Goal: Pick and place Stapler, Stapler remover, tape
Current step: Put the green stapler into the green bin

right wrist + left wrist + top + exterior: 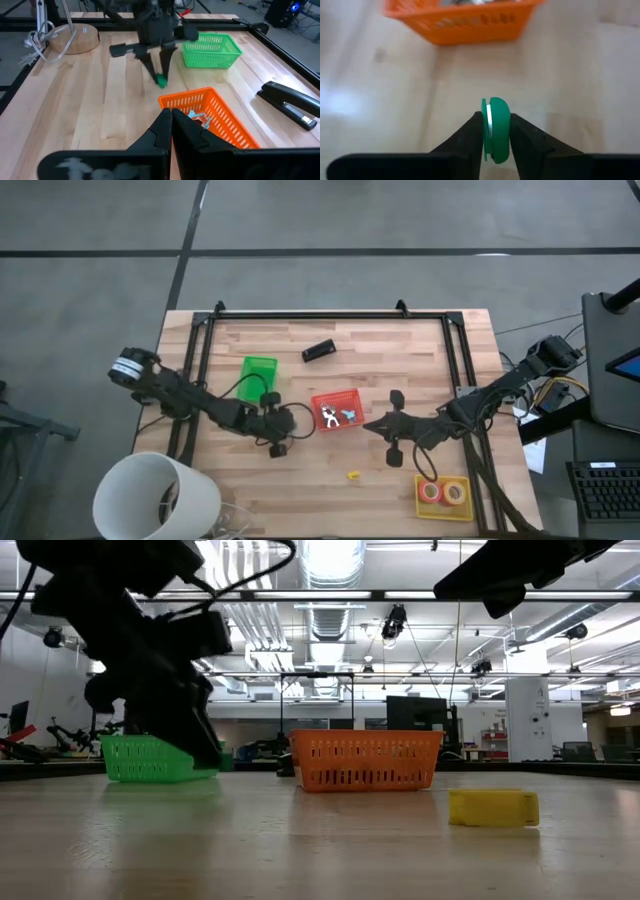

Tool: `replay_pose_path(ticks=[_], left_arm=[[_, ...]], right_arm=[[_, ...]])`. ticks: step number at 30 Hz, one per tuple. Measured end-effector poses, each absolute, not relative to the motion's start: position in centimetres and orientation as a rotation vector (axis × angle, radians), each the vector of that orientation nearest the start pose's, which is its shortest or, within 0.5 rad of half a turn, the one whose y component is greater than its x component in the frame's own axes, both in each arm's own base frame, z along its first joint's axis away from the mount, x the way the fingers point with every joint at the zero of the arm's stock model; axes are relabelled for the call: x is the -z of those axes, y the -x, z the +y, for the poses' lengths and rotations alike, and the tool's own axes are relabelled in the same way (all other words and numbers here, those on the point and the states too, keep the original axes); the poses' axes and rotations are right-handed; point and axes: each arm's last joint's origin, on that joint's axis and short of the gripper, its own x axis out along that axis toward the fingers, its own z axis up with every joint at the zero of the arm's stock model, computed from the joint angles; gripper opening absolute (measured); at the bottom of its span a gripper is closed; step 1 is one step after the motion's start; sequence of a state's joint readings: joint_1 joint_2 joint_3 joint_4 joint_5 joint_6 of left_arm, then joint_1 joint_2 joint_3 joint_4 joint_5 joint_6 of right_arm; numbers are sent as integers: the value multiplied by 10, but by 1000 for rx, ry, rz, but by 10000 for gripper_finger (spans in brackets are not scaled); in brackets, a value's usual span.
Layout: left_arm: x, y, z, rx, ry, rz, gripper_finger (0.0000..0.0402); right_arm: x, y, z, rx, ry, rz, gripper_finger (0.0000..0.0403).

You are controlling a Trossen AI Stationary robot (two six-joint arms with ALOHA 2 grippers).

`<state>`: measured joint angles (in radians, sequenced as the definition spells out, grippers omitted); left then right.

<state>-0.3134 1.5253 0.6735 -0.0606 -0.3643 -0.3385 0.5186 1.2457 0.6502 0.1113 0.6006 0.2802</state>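
The left gripper (496, 131) pinches a green stapler remover between its jaws, low over the wooden surface (300, 480), between the green bin (259, 370) and the orange bin (336, 410). The right gripper (171, 120), jaws pressed together, hovers beside the orange bin. The black stapler (318, 351) lies farther back.

You see the green stapler remover, pinched between the left gripper's (495, 134) fingers (470, 135) near the orange bin (210, 117). The black stapler (318, 351) lies flat, slightly angled, on the tabletop (400, 360) beyond the bins. Two tape rolls (442, 493), orange and red, lie flat in the yellow bin (420, 505).
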Motion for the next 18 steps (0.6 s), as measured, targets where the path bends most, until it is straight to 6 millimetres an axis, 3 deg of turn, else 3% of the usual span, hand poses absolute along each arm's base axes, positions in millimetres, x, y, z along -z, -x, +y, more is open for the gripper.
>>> replay_pose_path(ticks=[6, 12, 18], left_arm=[[-172, -247, -64, -358, -49, 774, 61], [-195, -225, -51, -594, -76, 678, 77], [-196, -201, -36, -849, 25, 664, 88]], right_arm=[[-223, -228, 111, 137, -18, 395, 9], [-223, -228, 111, 136, -19, 395, 9], [-223, -228, 111, 136, -18, 396, 9]])
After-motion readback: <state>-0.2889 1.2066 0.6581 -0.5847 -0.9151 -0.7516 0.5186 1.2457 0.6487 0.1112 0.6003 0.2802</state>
